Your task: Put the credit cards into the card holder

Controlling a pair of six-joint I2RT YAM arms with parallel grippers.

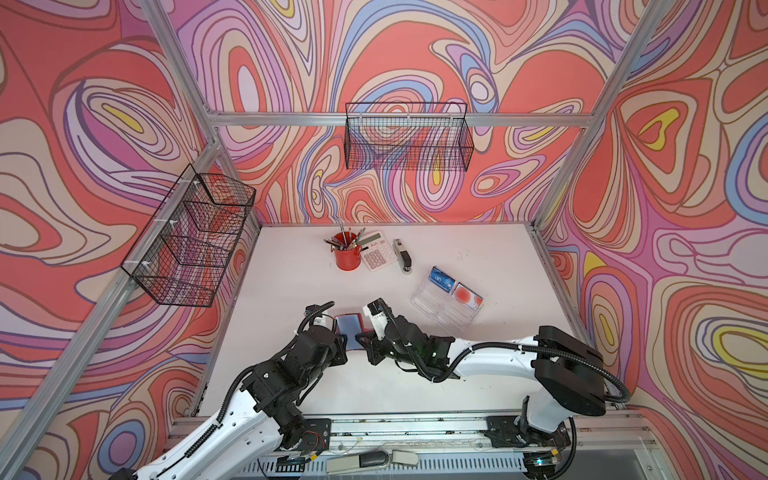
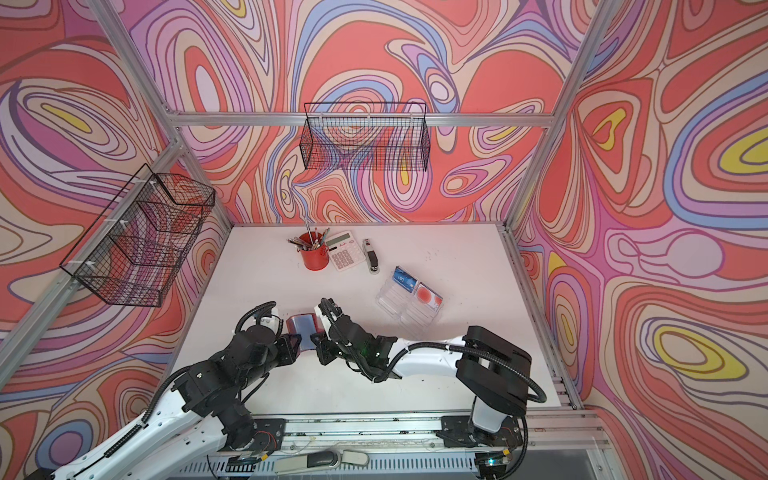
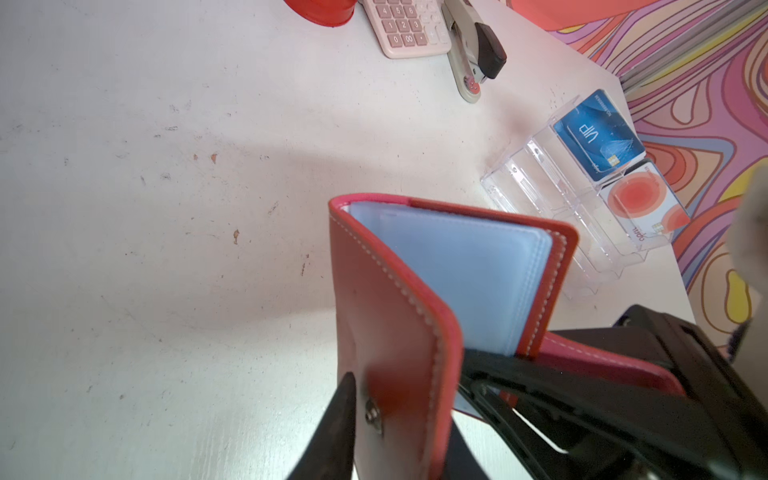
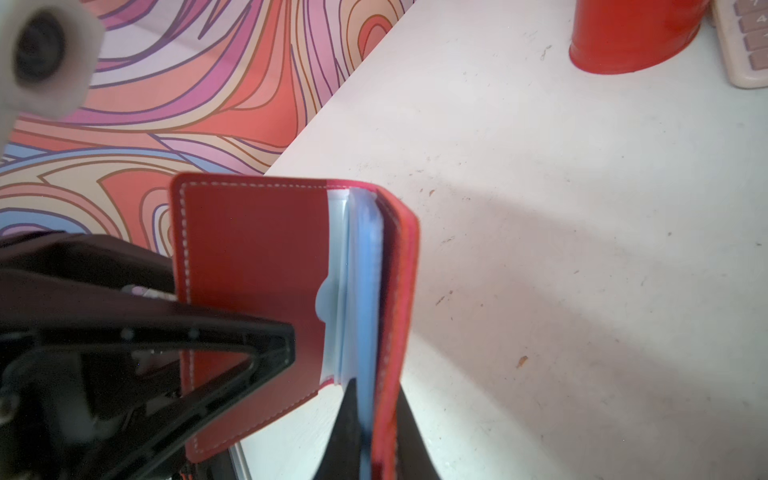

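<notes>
Two end effectors meet at the lower centre of both top views, each with its fingers around one red cover of the card holder (image 1: 348,326), which is spread open between them. The left end effector (image 3: 399,436) is closing on the cover bearing the metal snap (image 3: 372,415). The right end effector (image 4: 378,432) pinches the opposite cover, with pale blue sleeves (image 3: 457,270) fanned between the two. The holder seems lifted off the table (image 1: 457,374), though no view shows its lower edge clearly.

The credit cards (image 1: 440,277) lie well apart from it, right of centre, in a clear tray (image 1: 432,305): a blue one and, beside it, a pale one with a red circle.

The table is white, scuffed and speckled with small brown marks. Near its far edge, a red cup (image 1: 345,255) of pens stands just beside a calculator (image 1: 377,251), with a stapler (image 1: 402,255) next to that. Swirling pink, orange and lilac walls (image 1: 83,124) enclose three sides. A wire basket (image 1: 409,137) hangs on the back wall.
</notes>
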